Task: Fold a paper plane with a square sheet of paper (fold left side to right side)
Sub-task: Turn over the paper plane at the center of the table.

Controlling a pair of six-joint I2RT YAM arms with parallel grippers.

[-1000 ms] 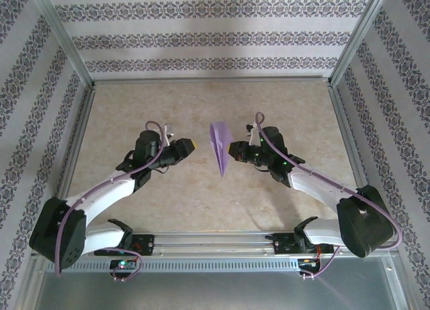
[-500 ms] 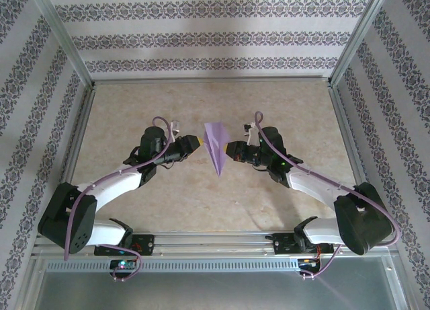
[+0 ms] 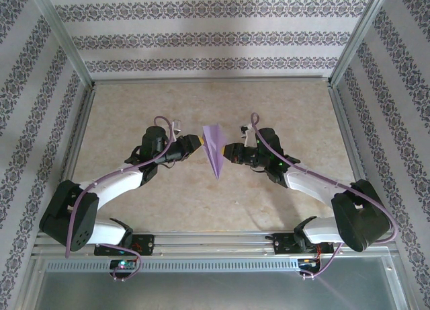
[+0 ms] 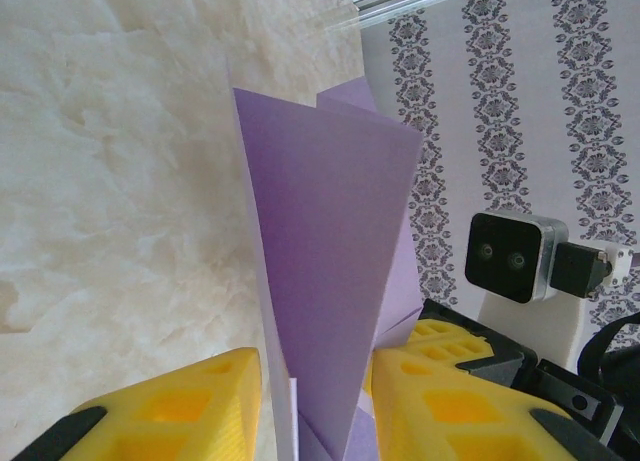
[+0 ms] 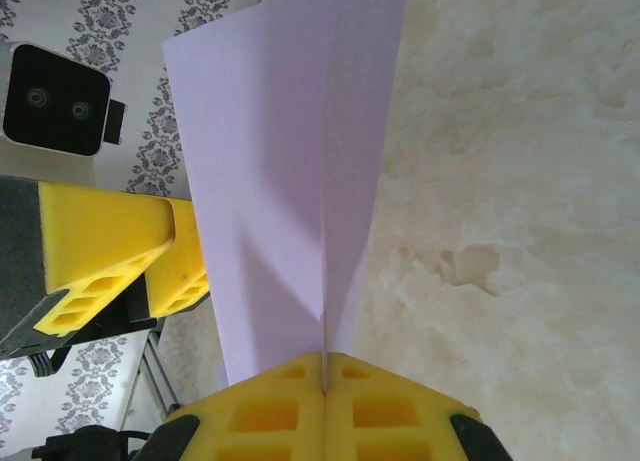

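Top view, centre of frame: the lavender-purple paper plane (image 3: pixel 215 150), a narrow creased dart, stands on edge between the two arms with its nose toward the bottom of the frame and its wide tail toward the top. It appears lifted off the mottled beige bench (image 3: pixel 282 108); contact at the nose cannot be ruled out. Right gripper (image 5: pixel 325 366), right of the plane: yellow jaws pressed together, pinching the lower folded keel, with the layers fanning upward from the pinch. Left gripper (image 4: pixel 315 381), left of the plane: yellow jaws part-spread and straddling the same paper. One finger sits against a fold and a sliver of gap shows at the other, so this does not read as a firm grip. Judgement: the folds look done, since the sheet is already a dart and no longer a square. The step in hand looks like a final crease-set or a handover near the keel. The next move calls for the left jaws to come together squarely on the layers without skewing them. The right pinch should hold until then, as the thin paper will buckle if pulled sideways.
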